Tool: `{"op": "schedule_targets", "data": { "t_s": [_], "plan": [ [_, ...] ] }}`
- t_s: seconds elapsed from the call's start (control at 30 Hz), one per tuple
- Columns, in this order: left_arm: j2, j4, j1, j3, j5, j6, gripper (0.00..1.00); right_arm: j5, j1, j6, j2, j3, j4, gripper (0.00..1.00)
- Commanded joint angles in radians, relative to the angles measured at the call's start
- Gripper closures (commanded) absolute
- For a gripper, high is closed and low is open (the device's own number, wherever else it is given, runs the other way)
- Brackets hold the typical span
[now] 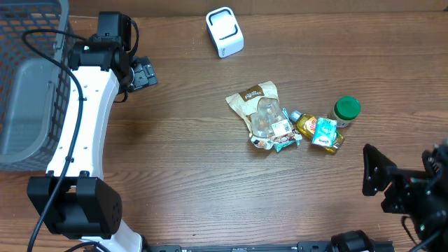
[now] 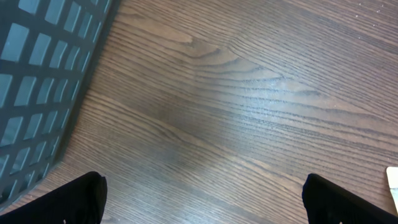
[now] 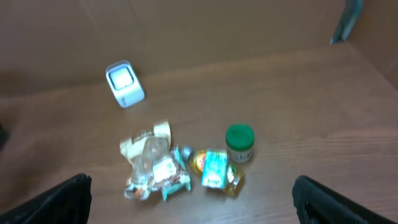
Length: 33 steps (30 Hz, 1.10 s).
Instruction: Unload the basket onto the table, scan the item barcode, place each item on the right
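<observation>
A white scanner stands at the back of the table and also shows as the scanner in the right wrist view. The items lie in a pile at mid-table: a brown snack bag with clear packets on it, a yellow bottle with a teal packet on it, and a green-lidded jar. My left gripper hovers far to their left, open over bare wood, with nothing between its fingers. My right gripper is open near the front right, short of the pile, with the bottle ahead of it.
A dark mesh basket holding a grey bin fills the table's left edge; its wall is just left of my left gripper. The snack bag and jar sit close together.
</observation>
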Motion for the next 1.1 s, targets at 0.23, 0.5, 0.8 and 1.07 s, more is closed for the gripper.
{"op": "schedule_targets", "data": {
  "t_s": [0.23,0.5,0.8,1.07],
  "plan": [
    [-0.013,0.001,-0.007,0.009,0.004,0.008,0.0,-0.052,-0.064,-0.04,-0.294,-0.458,0.373,0.0],
    [-0.013,0.001,-0.007,0.009,0.004,0.008,0.0,-0.154,-0.111,-0.193,-0.481,-0.818,0.845,0.0],
    [-0.013,0.001,-0.007,0.009,0.004,0.008,0.0,-0.245,-0.164,-0.191,-0.607,-1.184,1.381,0.0],
    [-0.013,0.001,-0.007,0.009,0.004,0.008,0.0,-0.261,-0.182,-0.191,-0.667,-1.375,1.575,0.0]
  ]
}}
